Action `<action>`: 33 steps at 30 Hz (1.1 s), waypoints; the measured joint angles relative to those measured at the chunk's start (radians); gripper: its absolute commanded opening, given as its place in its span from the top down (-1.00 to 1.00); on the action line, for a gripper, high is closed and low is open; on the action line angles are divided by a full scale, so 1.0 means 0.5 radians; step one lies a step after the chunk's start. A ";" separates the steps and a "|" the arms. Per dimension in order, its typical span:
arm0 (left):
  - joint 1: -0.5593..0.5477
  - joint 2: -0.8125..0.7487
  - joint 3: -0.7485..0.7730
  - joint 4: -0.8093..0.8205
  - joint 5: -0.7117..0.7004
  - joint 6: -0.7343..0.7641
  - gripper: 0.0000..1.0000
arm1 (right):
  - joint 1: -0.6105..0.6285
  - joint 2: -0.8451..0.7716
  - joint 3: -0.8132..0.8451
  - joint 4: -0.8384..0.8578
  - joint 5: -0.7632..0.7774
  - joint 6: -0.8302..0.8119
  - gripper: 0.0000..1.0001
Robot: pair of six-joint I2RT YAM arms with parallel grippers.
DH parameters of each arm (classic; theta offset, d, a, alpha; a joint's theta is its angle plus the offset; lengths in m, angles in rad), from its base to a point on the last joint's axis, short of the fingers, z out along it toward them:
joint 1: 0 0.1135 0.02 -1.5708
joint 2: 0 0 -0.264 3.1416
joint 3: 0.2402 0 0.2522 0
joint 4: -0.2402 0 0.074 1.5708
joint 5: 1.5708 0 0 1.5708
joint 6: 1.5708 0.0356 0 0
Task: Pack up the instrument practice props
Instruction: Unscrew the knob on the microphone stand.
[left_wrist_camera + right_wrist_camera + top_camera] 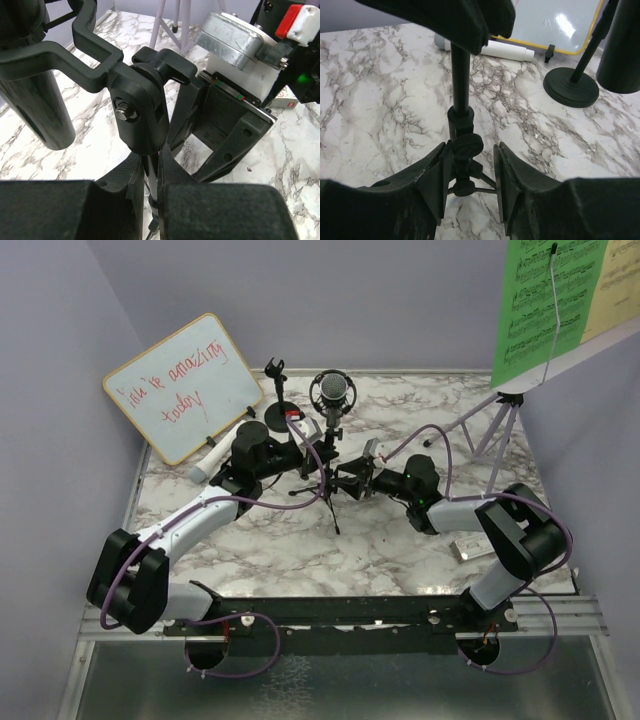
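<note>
**Both pincers at the tripod, table centre.** The left gripper (152, 175) is closed on the thin stem of the black tripod (140, 120), just beneath its swivel head. The right gripper (470, 175) comes in from the opposite side. Its jaws stand apart on either side of the stem's lower collar, just above the leg hub, and gaps show that they are not clamped on it.

In the top view the two pincers meet head-on above the spread tripod legs. The tripod stands upright on the marble table (280, 540). Its ring mount carries a grey-headed microphone (333, 390).

Behind and to the left of the tripod stands the round-base holder (280, 410), apart from it. A second microphone (205, 462), white-bodied, lies flat further left, at the foot of the whiteboard (185, 385), which leans in the far left corner.

At the far right stands the lilac music rack (495, 425). It bears a green sheet (545, 310) and, beside it, a yellow sheet (615, 285). A flat white device (470, 547) lies near the right arm's base.
</note>
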 measured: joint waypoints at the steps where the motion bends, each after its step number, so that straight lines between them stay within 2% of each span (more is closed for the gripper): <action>1: 0.000 0.012 0.008 0.000 -0.002 -0.002 1.00 | -0.008 0.002 0.012 0.000 -0.001 -0.001 0.17; 8: -0.001 0.067 0.056 0.000 0.000 -0.003 1.00 | -0.058 0.011 0.054 -0.039 -0.114 -0.012 0.38; 14: 0.000 0.068 0.056 -0.002 -0.002 0.002 1.00 | -0.069 0.011 0.115 -0.161 -0.239 -0.082 0.84; 16: 0.000 0.068 0.058 -0.005 -0.002 0.004 1.00 | -0.074 0.011 0.122 -0.179 -0.274 -0.134 0.93; 21: -0.001 0.069 0.066 -0.023 -0.010 0.008 1.00 | -0.078 0.009 0.122 -0.196 -0.298 -0.320 0.99; 27: -0.001 0.080 0.088 -0.047 -0.038 0.011 1.00 | -0.061 -0.033 0.157 -0.379 -0.260 -0.780 0.99; 33: 0.005 0.087 0.101 -0.064 -0.108 0.011 1.00 | 0.069 -0.082 0.175 -0.537 0.040 -1.352 0.99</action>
